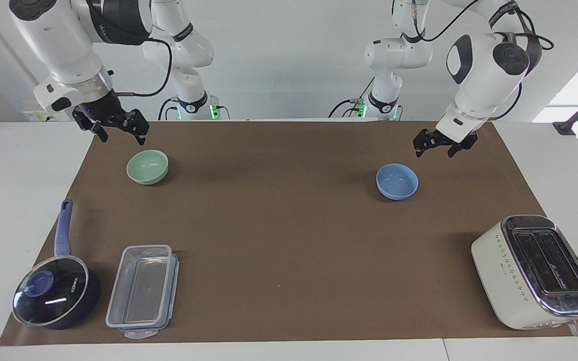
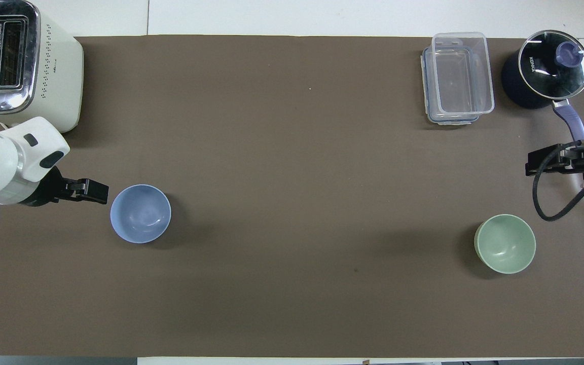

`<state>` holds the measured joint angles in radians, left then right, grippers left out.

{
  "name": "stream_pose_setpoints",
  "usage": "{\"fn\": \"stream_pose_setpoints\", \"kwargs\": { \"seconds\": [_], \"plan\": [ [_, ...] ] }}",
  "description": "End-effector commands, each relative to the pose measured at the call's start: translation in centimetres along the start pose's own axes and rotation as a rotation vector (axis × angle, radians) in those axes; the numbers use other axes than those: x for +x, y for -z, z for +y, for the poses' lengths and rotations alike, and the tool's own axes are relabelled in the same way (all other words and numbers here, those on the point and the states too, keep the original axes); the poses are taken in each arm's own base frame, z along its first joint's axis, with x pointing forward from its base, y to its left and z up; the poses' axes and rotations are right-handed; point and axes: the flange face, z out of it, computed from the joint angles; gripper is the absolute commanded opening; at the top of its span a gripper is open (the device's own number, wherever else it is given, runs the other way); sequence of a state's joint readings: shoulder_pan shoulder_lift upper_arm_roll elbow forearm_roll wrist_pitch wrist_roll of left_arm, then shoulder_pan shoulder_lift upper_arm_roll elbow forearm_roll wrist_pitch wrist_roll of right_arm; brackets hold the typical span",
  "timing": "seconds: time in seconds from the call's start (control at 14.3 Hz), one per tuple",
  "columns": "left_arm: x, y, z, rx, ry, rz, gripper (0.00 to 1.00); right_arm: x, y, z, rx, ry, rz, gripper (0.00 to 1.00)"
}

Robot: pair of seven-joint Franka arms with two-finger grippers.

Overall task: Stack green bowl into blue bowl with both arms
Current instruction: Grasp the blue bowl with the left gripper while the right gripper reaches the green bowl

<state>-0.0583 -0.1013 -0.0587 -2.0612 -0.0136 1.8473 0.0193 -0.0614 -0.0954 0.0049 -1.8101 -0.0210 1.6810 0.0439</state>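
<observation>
You see a pale mint-green bowl [image 1: 147,167] and a light-blue bowl [image 1: 397,181], both plain, on a flat brown mat [image 1: 289,235] over a white table [image 1: 13,200]. Your two arms [image 1: 484,70] are white with black bands, each ending in a black gripper. The saucepan [image 1: 57,298] is dark blue with a lilac-blue handle and knob. The toaster [image 1: 535,273] is cream with a shiny chrome top. The food box [image 1: 141,291] is clear with blue trim.
</observation>
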Motion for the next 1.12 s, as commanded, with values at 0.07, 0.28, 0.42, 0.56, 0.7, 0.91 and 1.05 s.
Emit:
{"fn": "stream_pose_setpoints", "kwargs": {
  "seconds": [0.07, 0.28, 0.42, 0.56, 0.7, 0.91, 1.05],
  "plan": [
    [-0.9, -7.0, -0.6, -0.004, -0.062, 0.018, 1.0, -5.5, -7.0, 4.6, 0.016, 0.042, 0.071, 1.0],
    [-0.9, -10.3, -0.6, 0.0, -0.066, 0.024, 1.0, -7.6, -11.5, 6.6, 0.014, 0.053, 0.07, 1.0],
    [-0.3, -11.3, -0.5, 0.001, -0.069, 0.036, 1.0, -8.2, -14.6, 8.1, 0.016, 0.035, 0.051, 1.0],
    [-0.1, -12.1, -0.5, 0.032, -0.096, 0.023, 0.97, -9.0, -17.7, 9.3, 0.014, 0.064, 0.055, 1.0],
    [-0.1, -12.9, -0.5, 0.047, -0.108, 0.018, 0.95, -9.2, -19.6, 10.3, 0.009, 0.095, 0.072, 1.0],
    [-0.3, -14.9, -0.3, 0.045, -0.113, 0.024, 0.92, -9.2, -21.5, 11.1, 0.012, 0.092, 0.06, 1.0],
    [-0.4, -15.2, -0.4, 0.045, -0.112, 0.023, 0.64, -9.1, -23.2, 11.7, 0.013, 0.08, 0.062, 1.0]
  ]
}}
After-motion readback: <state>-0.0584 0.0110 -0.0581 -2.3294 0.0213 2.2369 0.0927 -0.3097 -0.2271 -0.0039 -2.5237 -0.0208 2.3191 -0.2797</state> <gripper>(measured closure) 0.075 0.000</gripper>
